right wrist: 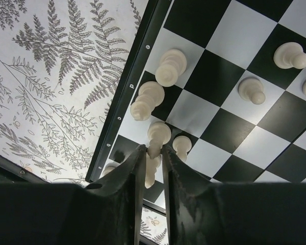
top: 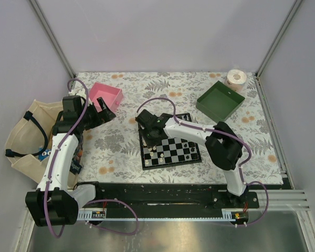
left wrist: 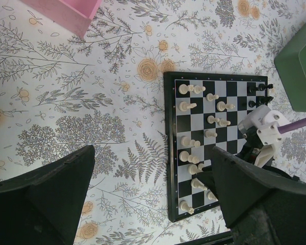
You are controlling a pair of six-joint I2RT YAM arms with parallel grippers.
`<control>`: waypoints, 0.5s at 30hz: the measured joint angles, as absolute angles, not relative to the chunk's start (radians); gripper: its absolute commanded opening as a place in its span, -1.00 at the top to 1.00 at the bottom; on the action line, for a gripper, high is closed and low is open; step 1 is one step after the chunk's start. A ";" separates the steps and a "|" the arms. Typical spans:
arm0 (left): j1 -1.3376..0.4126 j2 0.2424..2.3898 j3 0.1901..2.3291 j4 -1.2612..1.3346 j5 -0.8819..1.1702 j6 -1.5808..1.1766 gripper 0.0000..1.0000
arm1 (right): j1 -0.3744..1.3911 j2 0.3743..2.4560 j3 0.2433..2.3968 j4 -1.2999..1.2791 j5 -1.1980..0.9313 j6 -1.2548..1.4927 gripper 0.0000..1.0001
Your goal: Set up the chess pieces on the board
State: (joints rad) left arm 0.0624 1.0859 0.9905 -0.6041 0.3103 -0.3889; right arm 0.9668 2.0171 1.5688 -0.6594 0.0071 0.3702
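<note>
Right pincer (right wrist: 152, 149) over the near-left corner area of the board (right wrist: 288, 115), fingers drawn nearly together and clamped on one cream piece (right wrist: 158, 133). Its round base shows just past the fingertips and its head end is at them, so the long axis lies along the fingers, roughly upright to the squares. The base is in view, but I cannot tell whether it is seated or lifted. Neighbours are tight: a small cream pawn (right wrist: 181, 145) just beside the right-hand finger, and two taller cream men (right wrist: 148, 99) next along the edge file, one leaning. Judgement: the step in hand is placing this piece on an edge-file square, and any sideways travel risks clipping the pawn, so a straight move along the piece's axis looks safest. Left pincer (left wrist: 153, 150) has its fingers wide apart and empty, hanging over the counter (left wrist: 66, 102) beside the pink tray (top: 107, 94), well apart from the board. The right arm is clearly nearer. Most cream men crowd the left files, with a few black ones at the far corner.
</note>
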 measured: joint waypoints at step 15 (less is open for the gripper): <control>0.062 1.086 0.991 -0.604 0.311 -0.389 -0.98 | 0.977 2.032 1.584 -0.678 0.006 0.366 0.74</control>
State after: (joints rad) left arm 0.0624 1.0859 0.9905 -0.6041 0.3107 -0.3889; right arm 0.9771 2.0323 1.5841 -0.6781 0.0063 0.3660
